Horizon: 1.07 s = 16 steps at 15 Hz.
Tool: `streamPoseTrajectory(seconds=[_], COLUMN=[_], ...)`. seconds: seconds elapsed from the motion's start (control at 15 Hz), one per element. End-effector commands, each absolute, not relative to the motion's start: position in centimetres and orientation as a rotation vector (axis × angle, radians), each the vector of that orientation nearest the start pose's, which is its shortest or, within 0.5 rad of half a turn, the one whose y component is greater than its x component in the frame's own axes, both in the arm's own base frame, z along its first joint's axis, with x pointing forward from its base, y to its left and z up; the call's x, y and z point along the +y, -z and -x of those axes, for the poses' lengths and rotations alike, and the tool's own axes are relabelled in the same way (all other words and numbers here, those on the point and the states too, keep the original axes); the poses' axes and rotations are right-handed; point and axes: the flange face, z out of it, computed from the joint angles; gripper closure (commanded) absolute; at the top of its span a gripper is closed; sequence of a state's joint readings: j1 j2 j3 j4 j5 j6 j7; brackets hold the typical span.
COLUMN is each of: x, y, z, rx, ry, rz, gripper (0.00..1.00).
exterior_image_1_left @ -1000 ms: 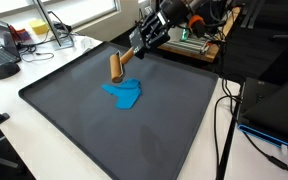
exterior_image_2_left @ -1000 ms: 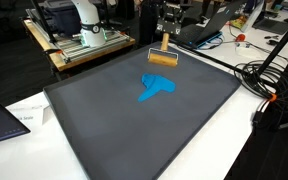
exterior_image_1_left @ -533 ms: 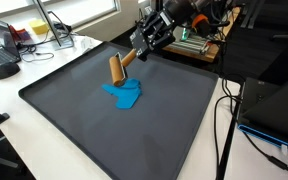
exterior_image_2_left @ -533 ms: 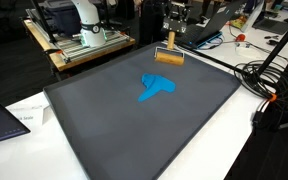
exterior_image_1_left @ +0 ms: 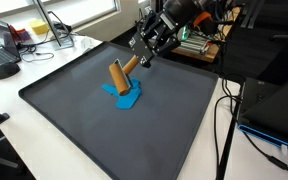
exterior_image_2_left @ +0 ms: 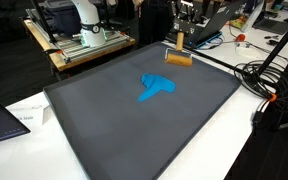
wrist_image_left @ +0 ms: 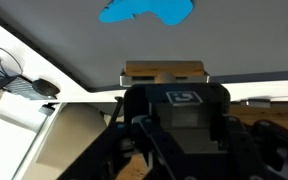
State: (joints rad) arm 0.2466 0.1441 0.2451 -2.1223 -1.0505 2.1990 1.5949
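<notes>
My gripper (exterior_image_1_left: 144, 50) is shut on the handle of a wooden tool with a cylindrical head (exterior_image_1_left: 119, 76) and holds it well above the dark mat (exterior_image_1_left: 94, 140). In one exterior view the tool hangs near the mat's far edge, gripper (exterior_image_2_left: 181, 32) above and head (exterior_image_2_left: 179, 59) below. A flat blue piece (exterior_image_1_left: 124, 96) lies on the mat beside the head, and it also shows in an exterior view (exterior_image_2_left: 156, 88). In the wrist view the wooden head (wrist_image_left: 164, 71) sits ahead of the dark jaws and the blue piece (wrist_image_left: 147, 10) lies beyond.
The mat (exterior_image_2_left: 134, 140) covers most of a white table. Cables (exterior_image_2_left: 264, 75) and equipment crowd one side. A shelf with a white robot base (exterior_image_2_left: 84, 25) stands behind. Monitors and dark gear (exterior_image_1_left: 269, 60) flank the table edge.
My gripper has carried the wooden tool sideways a short way, away from the blue piece in one exterior view. The blue piece has not moved.
</notes>
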Motion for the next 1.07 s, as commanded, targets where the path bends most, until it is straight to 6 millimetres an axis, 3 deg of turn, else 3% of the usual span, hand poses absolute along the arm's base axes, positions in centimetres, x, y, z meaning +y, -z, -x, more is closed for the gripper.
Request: streamPoseTrajectory(seconds=[0.0,0.53,1.0], x=[24.3,24.5,23.9], y=[-36.5,-37.2,-37.9], z=[-53.9,-57.9,-61.8], rx=[0.587,0.380,0.347], ry=[1.002,0.672,0.461], rz=[3.346,3.479,3.538], gripper=[0.78,0.78,0.78])
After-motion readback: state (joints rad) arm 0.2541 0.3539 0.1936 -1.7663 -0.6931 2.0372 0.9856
